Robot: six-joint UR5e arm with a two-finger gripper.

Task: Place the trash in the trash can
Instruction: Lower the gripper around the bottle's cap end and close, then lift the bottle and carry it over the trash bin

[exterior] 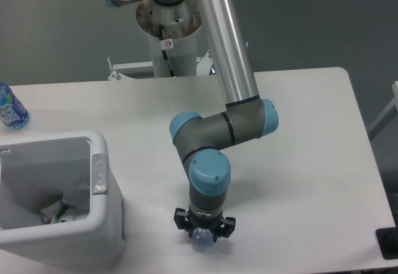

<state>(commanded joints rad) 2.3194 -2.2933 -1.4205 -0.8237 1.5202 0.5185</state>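
From where I stand, a blue-labelled water bottle [9,107] sits at the far left edge of the table [311,162], behind the trash can [99,224] and well apart from the arm; its label is too blurred to read, and it looks intact, so I judge it is not meant for disposal. The trash can sits at the table's front left corner with its mouth open upward, ready to take things dropped in. Some white crumpled matter and a scrap with green on it [59,210] already lie at the bottom. A grey tab [99,173] sits on the can's right rim, no writing legible. Right of the can, near the table's front edge, the gripper [204,235] points straight down. Something pale and clear, likely the crushed bottle [202,242], shows between the fingers, but I cannot tell whether they are clamped on it.
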